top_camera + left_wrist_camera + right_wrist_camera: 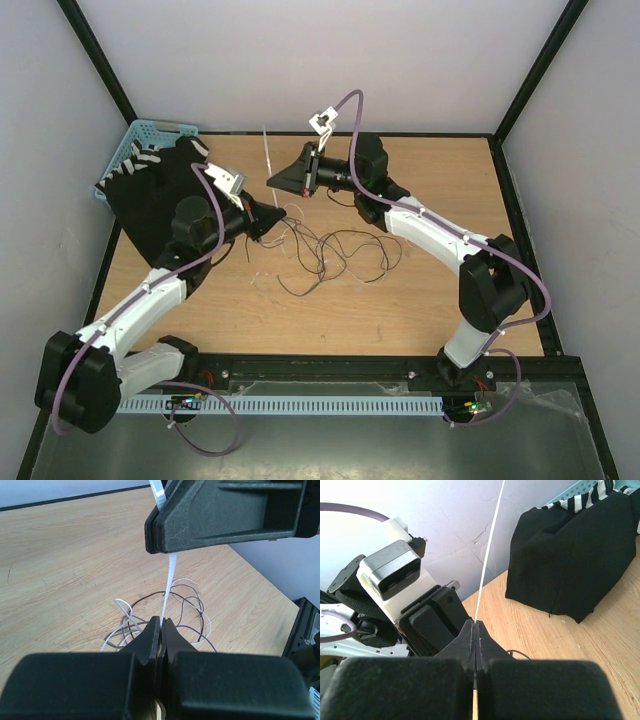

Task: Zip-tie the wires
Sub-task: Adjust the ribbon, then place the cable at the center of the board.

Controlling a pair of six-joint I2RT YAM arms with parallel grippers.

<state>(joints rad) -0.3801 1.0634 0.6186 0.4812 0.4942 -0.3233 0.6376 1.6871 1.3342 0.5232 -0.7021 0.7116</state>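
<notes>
The wires [335, 250] are thin dark and pale strands lying in loose loops on the wooden table; they also show in the left wrist view [187, 605]. A thin white zip tie [267, 150] stands nearly upright. My right gripper [272, 181] is shut on it part-way up; in the right wrist view the zip tie [490, 545] rises from the closed right gripper [475, 623]. My left gripper [274, 222] is shut on its lower end. In the left wrist view the zip tie [169, 577] runs from my left gripper [162, 619] up to the right gripper [150, 530], just above the wires.
A black cloth [155, 200] lies at the table's back left, partly over a blue basket [150, 130]. Both show in the right wrist view, the cloth [570, 555] partly over the basket [580, 492]. White enclosure walls stand round the table.
</notes>
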